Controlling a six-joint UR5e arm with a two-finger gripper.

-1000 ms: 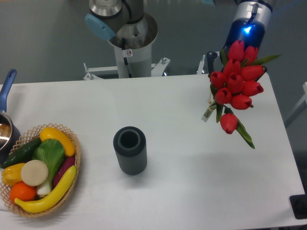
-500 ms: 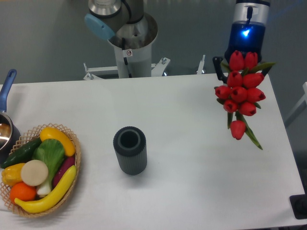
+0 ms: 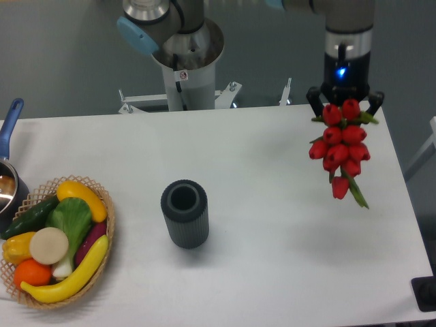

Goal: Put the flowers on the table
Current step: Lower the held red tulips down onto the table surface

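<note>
The flowers are a bunch of red tulips with green leaves, hanging blossoms toward the camera over the far right part of the white table. Their stems are hidden behind the blossoms. My gripper sits right at the top of the bunch, pointing down at a slant, with its black fingers showing on either side of the upper tulips. It appears shut on the flowers, which do not look to be resting on the table.
A dark grey ribbed vase stands upright mid-table. A wicker basket of fruit and vegetables sits at the front left, with a blue-handled pot behind it. The arm's base stands behind the table.
The gripper has shifted right and turned to point down at a slant. The bunch has swung from tilted to near vertical and looks smaller and tighter.
</note>
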